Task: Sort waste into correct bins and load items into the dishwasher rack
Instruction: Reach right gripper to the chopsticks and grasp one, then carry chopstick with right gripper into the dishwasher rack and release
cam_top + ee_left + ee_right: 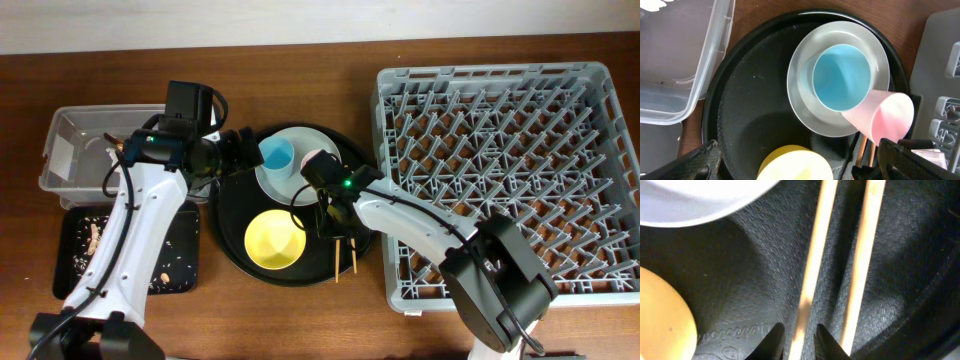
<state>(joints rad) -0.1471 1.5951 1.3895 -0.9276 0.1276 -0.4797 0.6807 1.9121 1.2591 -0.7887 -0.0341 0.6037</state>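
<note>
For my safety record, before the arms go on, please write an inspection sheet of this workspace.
Surface: wooden table, no spills seen.
Job's things: plate, blue cup, tipped pink cup, yellow bowl, chopsticks on round tray; rack without dishes; scraps in shallow tray.
Clutter: nothing seen.
Grippers: left gripper open over the tray; right gripper astride one chopstick, grip unclear.
Cables: black cable along left arm.
Surroundings: nothing seen.

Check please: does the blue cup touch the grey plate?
Touching. The left wrist view shows the blue cup standing upright on the plate, well inside its rim.
</note>
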